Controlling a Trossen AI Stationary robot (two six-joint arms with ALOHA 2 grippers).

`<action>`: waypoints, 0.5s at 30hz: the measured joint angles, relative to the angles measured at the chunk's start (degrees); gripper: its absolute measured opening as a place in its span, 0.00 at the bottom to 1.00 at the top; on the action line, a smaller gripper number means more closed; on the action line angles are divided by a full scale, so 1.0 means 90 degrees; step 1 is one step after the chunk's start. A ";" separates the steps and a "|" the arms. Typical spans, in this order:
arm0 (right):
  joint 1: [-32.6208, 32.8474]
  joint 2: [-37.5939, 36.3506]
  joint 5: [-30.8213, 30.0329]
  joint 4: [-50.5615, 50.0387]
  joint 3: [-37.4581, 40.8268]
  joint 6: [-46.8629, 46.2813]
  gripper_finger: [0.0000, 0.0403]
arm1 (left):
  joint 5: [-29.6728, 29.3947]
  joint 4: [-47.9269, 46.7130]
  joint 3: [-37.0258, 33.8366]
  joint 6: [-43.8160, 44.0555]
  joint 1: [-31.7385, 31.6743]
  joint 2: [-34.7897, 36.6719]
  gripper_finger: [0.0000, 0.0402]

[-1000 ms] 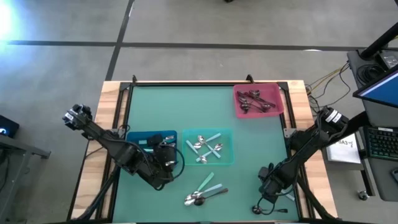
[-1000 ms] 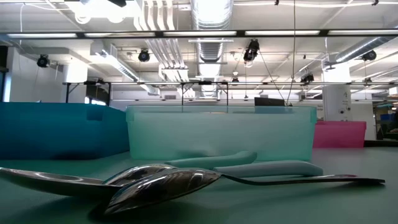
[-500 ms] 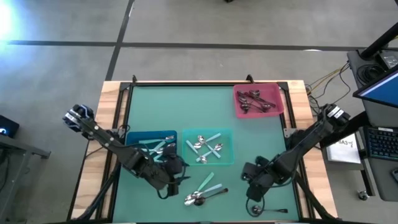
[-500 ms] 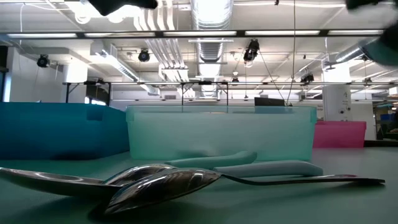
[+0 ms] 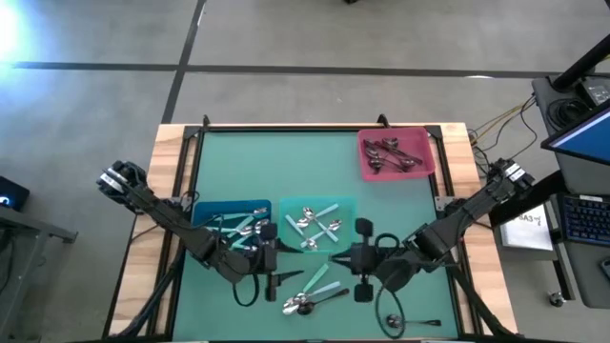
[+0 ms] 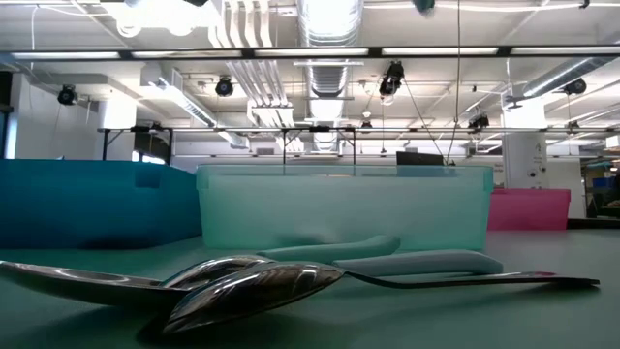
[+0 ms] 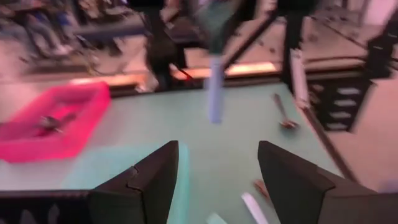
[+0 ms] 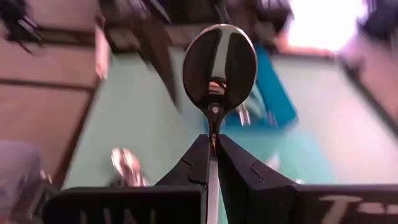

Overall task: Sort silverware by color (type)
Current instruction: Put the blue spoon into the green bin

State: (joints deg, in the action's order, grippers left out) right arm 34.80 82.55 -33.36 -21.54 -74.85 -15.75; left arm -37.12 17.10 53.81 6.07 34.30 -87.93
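The blue bin [image 5: 204, 211] is sitting at the desk's [image 5: 286, 162] left, already holding a few spoons. Just in front of it the left gripper [image 5: 283, 278] is hovering with its fingers [image 7: 153, 181] half open and nothing between them, aiming rightward over the desk. The loose spoons [image 5: 310, 293] are lying just beside its tips, toward the front edge, so this arm is the nearer one to them.

Right of that pile, the right gripper [image 5: 360, 261] is hanging just in front of the teal bin [image 5: 351, 244], its fingers [image 8: 198, 158] pressed together and pinching a shiny spoon [image 8: 219, 61] by the handle. The spoon's long axis is running upright across the fingers, bowl up and facing leftward, with the blue bin showing behind it. The drop is probably turning on carrying that bowl over the proper bin's rim.
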 joint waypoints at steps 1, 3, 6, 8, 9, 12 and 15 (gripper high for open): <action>-0.0012 0.0004 0.0023 0.0393 0.0000 0.0384 0.02 | -0.0115 0.0189 -0.0009 -0.0108 -0.0012 -0.0046 0.51; -0.0063 0.0004 0.0045 0.0952 0.0000 0.0966 0.02 | -0.0149 0.0650 -0.0009 -0.0262 -0.0045 -0.0148 0.51; -0.0161 0.0004 0.0041 0.1321 0.0000 0.1431 0.02 | -0.0159 0.1287 -0.0008 -0.0424 -0.0056 -0.0279 0.51; -0.0195 0.0008 0.0056 0.1468 0.0009 0.1704 0.02 | -0.0159 0.1575 -0.0008 -0.0590 -0.0058 -0.0361 0.51; -0.0207 0.0014 0.0092 0.1547 0.0010 0.1807 0.02 | -0.0157 0.1734 -0.0008 -0.0649 -0.0058 -0.0407 0.51; -0.0243 0.0089 0.0342 0.1810 0.0007 0.2059 0.02 | -0.0155 0.2221 -0.0008 -0.0840 -0.0069 -0.0538 0.51; -0.0282 0.0219 0.0617 0.2036 0.0007 0.2271 0.02 | -0.0154 0.2515 -0.0008 -0.1024 -0.0087 -0.0632 0.51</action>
State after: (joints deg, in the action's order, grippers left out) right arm 32.26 84.52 -27.81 -3.21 -74.78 4.68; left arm -38.50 39.74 53.74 -3.14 33.52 -93.62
